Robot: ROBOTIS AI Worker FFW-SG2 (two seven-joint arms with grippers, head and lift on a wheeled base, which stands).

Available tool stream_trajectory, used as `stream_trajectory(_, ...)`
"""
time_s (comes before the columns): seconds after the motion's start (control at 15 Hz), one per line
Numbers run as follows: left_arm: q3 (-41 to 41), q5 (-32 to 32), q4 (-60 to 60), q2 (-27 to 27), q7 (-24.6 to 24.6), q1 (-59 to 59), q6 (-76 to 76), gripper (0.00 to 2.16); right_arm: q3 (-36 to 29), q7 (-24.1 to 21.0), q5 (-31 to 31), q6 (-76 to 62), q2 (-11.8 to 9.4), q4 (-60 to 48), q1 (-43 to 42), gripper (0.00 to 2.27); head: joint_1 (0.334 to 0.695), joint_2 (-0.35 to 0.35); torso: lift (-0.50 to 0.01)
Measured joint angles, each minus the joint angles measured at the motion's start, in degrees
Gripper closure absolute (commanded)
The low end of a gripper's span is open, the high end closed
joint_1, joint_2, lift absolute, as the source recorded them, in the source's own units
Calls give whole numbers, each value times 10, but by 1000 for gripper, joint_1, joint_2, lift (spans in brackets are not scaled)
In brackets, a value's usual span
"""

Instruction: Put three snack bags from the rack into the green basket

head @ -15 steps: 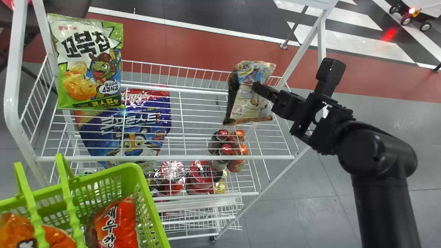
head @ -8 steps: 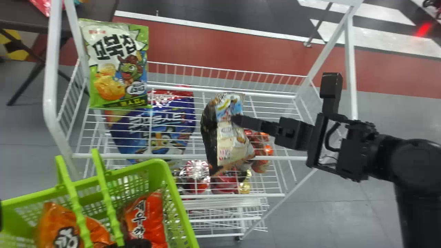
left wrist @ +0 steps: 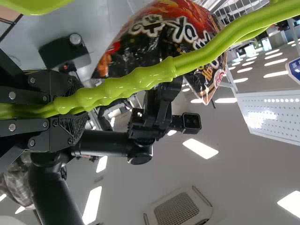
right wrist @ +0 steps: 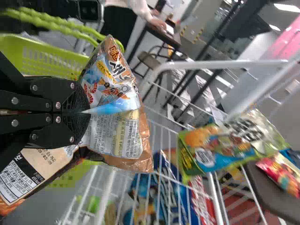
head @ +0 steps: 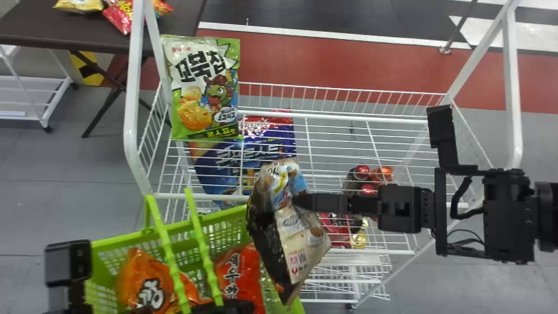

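Snack bag (head: pixel 301 244), pinched in right end effector (head: pixel 300 201), has swung left to green basket (head: pixel 126 237)'s right rim. Left end effector (left wrist: pixel 77 108) clamps handle (left wrist: pixel 140 78); third drop likely next.

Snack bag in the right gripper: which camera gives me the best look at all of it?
The head view: it shows the bag nearly whole, overlapping the basket's rim. The right wrist view shows the right gripper pinching it up close, its lower end cut off. The left wrist view has it partly behind the green handle.
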Motion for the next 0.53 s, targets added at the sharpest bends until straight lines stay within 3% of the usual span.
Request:
stream_trajectory(0.33,-11,-2,-6,0,2,-1,6,2148,61,1,4,-16,34,39,13,2253,695,37,0)
stream_trajectory(0.53,-12,-2,-14,0,2,-1,14,2148,88,3,25,-47,39,65,23,2250,695,67,0)
